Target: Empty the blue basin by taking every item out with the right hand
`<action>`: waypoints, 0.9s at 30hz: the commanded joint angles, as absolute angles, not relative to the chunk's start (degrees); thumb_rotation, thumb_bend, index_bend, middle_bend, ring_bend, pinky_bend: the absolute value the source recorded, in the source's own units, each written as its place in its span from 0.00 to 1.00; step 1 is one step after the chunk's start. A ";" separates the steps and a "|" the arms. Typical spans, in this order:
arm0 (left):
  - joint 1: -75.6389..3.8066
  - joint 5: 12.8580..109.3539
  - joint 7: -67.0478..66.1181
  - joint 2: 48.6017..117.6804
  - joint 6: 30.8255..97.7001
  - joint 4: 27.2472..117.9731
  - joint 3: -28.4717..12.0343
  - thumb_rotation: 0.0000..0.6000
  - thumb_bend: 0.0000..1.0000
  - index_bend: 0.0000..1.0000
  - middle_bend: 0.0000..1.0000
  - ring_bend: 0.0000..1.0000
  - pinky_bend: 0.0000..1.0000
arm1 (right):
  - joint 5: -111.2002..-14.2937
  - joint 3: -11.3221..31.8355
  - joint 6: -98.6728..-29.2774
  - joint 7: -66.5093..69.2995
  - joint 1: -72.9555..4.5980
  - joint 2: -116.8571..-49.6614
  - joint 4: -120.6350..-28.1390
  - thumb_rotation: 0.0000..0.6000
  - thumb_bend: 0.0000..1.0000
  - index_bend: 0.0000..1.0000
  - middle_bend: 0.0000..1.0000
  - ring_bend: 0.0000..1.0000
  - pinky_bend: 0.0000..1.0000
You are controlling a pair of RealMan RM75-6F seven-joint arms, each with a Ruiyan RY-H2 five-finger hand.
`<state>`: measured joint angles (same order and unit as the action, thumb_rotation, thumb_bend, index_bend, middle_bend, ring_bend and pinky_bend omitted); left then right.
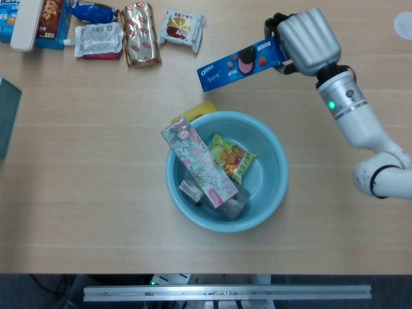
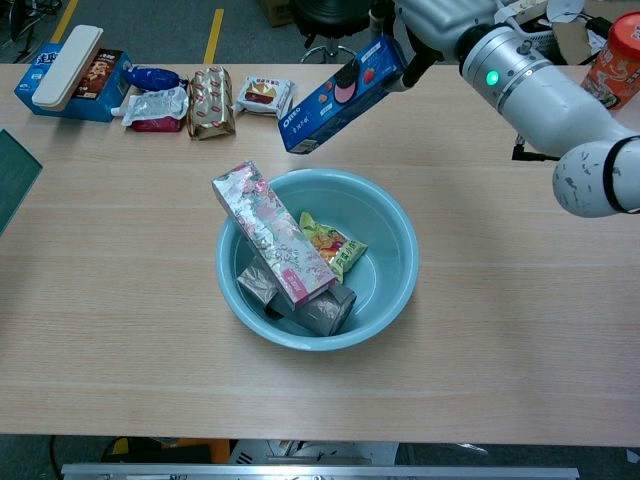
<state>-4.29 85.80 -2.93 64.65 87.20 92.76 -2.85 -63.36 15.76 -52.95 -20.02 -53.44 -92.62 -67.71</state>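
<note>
My right hand [image 1: 308,40] is clamped around one end of the blue Oreo box [image 1: 237,63], which sticks out sideways in the air beyond the far rim of the blue basin [image 1: 277,187], clear of it and tilted a little downward at its free end. I'd judge I am carrying it toward the row of snacks on the table far from the basin, where the nearest is a small wrapped cake [image 1: 181,28]. The grip sits at the very end of a long box, so the free end could swing or sag and knock that cake, or the box could twist out of my fingers if I turn the wrist sharply. Inside the basin a floral box [image 1: 198,161] leans on the far-left rim, beside a yellow-green candy bag [image 1: 232,155] and some silver packets [image 1: 230,205]; all of these are not yet taken out. My left hand is not visible.
</note>
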 commanded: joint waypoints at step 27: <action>-4.04 86.13 -2.81 64.51 87.83 92.89 -2.95 1.00 0.36 0.40 0.38 0.31 0.31 | -72.79 11.16 -41.92 -19.33 -54.20 -71.73 -94.98 1.00 0.14 0.01 0.18 0.12 0.31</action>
<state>-4.05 86.14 -2.79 64.53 87.84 92.88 -2.97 -66.16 12.83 -42.23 -23.58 -54.95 -74.88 -90.58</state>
